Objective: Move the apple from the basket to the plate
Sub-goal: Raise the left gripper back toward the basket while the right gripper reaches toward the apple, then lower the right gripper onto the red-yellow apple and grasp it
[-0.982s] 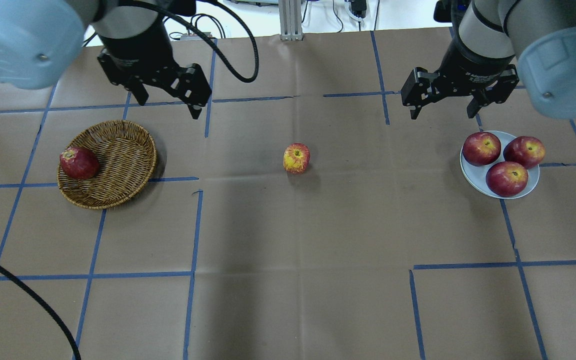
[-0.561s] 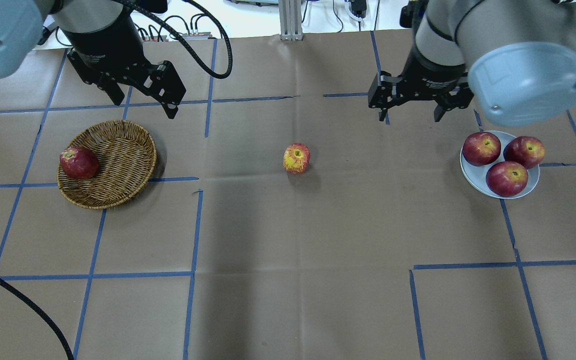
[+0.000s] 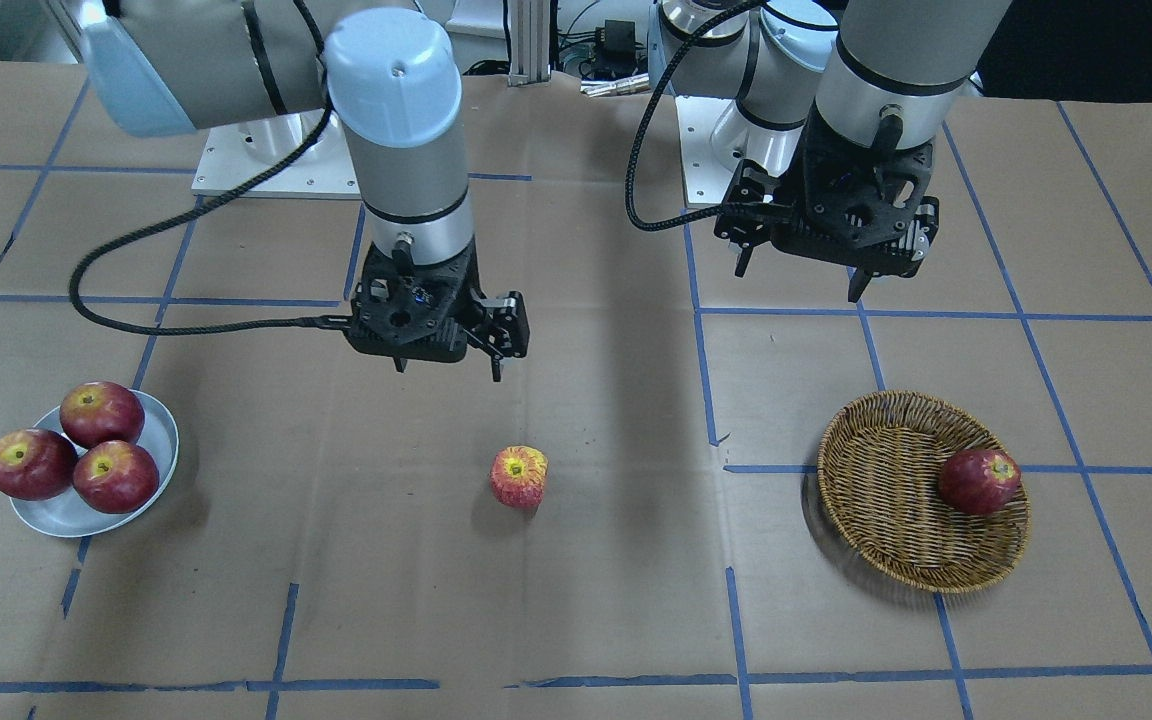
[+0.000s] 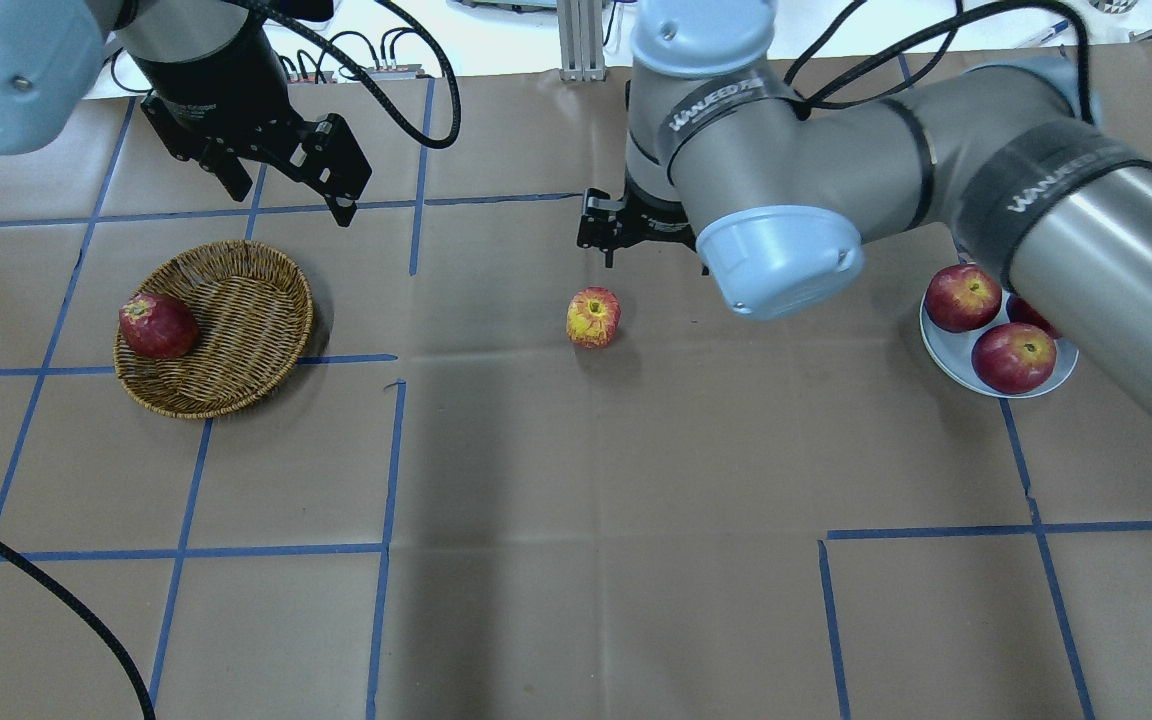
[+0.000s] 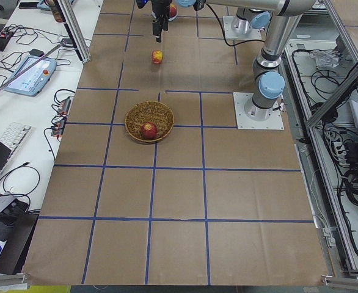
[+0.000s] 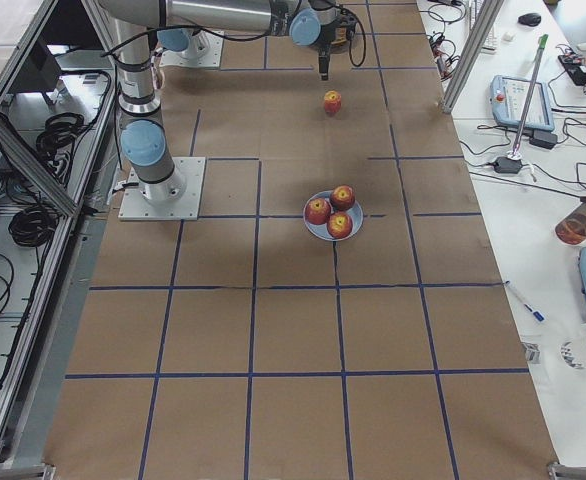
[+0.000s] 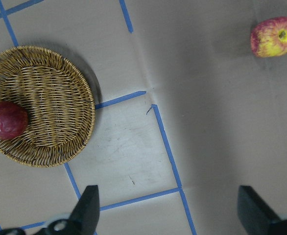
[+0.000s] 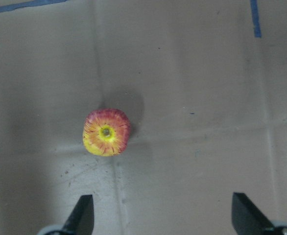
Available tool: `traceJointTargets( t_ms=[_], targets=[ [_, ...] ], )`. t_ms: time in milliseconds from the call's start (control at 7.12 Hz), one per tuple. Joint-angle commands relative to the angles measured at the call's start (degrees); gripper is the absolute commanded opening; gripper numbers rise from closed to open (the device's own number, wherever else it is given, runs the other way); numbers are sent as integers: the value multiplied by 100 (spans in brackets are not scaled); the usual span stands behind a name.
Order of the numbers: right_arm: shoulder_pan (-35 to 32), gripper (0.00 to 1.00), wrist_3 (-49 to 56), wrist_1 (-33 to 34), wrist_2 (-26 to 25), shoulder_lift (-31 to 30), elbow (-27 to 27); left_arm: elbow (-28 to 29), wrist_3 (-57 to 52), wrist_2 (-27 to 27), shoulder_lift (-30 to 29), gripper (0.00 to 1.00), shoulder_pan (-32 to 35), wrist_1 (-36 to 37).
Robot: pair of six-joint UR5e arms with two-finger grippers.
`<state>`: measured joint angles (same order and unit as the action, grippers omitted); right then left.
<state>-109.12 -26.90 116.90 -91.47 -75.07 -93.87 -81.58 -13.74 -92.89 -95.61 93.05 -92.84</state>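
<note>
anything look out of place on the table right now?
Yes: the apple, pale and yellow-streaked, sits upright alone on the table midway between basket and plate, in neither. The plate already holds three dark red apples, leaving little room. The right gripper hangs open near the apple, not touching.

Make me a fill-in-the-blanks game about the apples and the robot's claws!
The plate holds ___ dark red apples.
The basket holds only ___ dark red apple.
The right claw hangs nearest the pale apple, the left claw nearest the ___.
Both claws are wide ___.
Missing words: three, one, basket, open.
</note>
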Motion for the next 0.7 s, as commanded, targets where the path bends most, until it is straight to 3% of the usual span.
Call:
traceJointTargets(
  t_ms=[0,561],
  targets=[
    [-380,100,-315,926,-370,823,-8,-86,3,-10,7,99,-6,55],
    [-417,100,-342,1800,-381,1766,-52,-288,3,-18,51,99,-6,248]
  ],
)
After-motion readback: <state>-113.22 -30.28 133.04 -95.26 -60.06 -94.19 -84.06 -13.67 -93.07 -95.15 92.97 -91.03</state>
